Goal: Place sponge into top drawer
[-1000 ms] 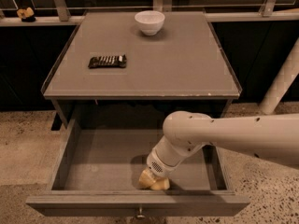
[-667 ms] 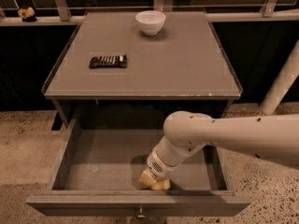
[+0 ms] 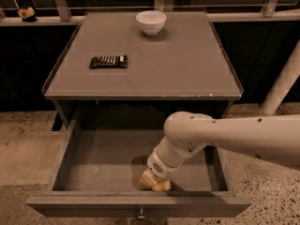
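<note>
The top drawer (image 3: 101, 165) stands pulled out below the table top, and its small metal knob (image 3: 140, 215) shows at the bottom edge. My gripper (image 3: 153, 178) reaches down into the drawer near its front wall, right of the middle. The pale yellow fingers are at the gripper's tip, low on the drawer bottom against the front wall. The wrist hides most of the gripper.
A white bowl (image 3: 151, 22) stands at the back of the grey table top (image 3: 187, 64). A black ribbed bar (image 3: 108, 61) lies on its left part. A pale post (image 3: 283, 86) stands at the right. A railing runs behind the table. The floor is speckled.
</note>
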Controlling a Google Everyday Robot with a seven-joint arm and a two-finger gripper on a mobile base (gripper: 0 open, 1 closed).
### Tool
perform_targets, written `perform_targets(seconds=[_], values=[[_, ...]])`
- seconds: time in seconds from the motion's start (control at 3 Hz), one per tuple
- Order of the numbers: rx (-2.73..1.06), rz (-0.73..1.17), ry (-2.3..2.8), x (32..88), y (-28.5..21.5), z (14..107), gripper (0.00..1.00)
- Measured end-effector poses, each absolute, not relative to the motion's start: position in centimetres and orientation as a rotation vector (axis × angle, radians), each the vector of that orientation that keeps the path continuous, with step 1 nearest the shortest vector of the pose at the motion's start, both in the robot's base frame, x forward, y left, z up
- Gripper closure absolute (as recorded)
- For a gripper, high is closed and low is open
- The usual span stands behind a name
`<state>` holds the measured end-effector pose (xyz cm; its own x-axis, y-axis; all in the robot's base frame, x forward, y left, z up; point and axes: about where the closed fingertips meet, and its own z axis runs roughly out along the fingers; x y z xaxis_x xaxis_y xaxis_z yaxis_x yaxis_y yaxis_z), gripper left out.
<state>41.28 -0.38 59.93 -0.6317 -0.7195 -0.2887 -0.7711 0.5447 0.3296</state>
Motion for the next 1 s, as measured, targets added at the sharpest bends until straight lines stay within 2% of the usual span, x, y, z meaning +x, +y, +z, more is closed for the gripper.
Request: perform_targets(seconds=[0.67,1.0], values=[[-1.287,0.656,2.655,41.28,-0.38,59.93,0.12],[-1.287,0.656,2.655,41.28,-0.38,59.94,0.0]])
